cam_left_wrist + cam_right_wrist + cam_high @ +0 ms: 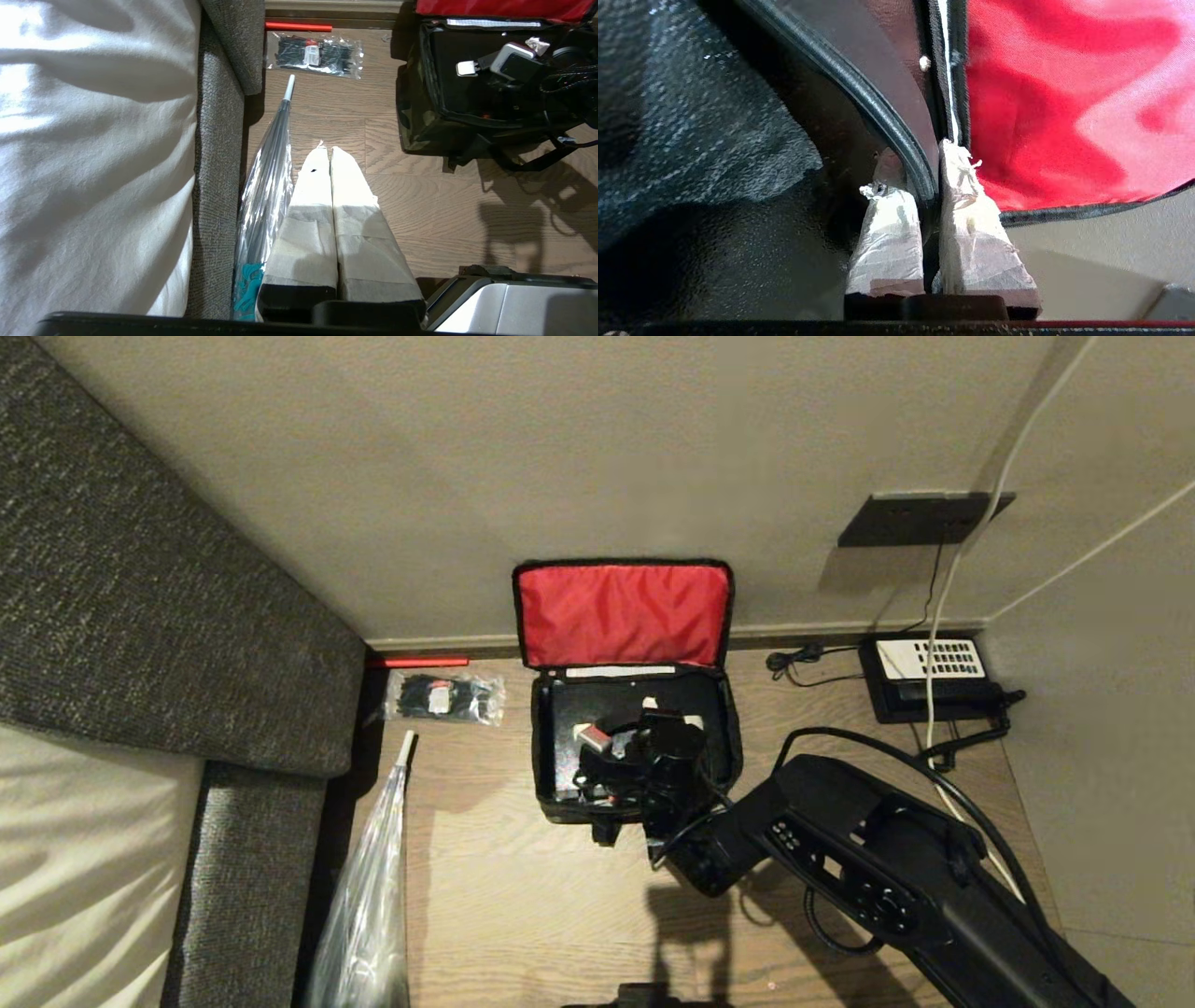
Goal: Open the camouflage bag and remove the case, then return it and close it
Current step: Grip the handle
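Your right gripper is down inside the open camouflage bag, fingers pinched on the black rimmed edge of the case; that edge runs away from the red lid lining, so lift straight up from the bag. Left gripper hangs pressed together, well left of the bag

The right gripper and its wrist are blocking most of the camouflage bag's black interior in the head view; what is lying beneath the gripper cannot be told. Behind it, the picture's edge is cutting off the arm.
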Robot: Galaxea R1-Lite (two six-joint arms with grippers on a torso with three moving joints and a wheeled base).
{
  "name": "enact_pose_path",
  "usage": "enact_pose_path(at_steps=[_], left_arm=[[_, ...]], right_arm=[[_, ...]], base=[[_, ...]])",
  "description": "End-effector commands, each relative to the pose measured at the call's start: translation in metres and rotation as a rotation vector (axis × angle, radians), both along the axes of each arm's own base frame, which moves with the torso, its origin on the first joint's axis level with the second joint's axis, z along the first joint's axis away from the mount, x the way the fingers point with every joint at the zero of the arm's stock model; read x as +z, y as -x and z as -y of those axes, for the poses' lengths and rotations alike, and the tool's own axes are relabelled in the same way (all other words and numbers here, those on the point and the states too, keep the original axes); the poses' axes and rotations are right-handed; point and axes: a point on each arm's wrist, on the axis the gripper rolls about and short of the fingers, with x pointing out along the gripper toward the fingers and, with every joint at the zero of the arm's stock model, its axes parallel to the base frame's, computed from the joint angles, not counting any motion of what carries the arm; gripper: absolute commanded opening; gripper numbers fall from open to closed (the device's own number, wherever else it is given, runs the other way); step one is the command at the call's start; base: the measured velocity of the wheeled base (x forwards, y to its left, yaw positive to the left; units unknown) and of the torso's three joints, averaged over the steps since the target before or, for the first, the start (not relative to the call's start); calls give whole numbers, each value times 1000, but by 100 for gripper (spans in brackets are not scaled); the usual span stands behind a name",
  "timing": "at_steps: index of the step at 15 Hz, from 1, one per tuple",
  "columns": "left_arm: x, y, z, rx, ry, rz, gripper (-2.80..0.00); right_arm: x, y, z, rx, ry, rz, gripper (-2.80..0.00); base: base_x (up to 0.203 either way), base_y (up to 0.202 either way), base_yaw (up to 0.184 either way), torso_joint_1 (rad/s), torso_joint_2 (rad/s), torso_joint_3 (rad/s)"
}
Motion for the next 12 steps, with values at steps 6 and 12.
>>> enact_pose_path(at_steps=[6, 12], left_arm=[[-1, 0, 0, 1, 0, -1, -280], [-1, 0, 0, 1, 0, -1, -280]], right_arm=[[2, 6, -4, 9, 7, -1, -280], [13, 32, -28, 54, -36, 8, -280]], base=[[0, 0, 0, 0, 0, 0], [0, 0, 0, 0, 0, 0]])
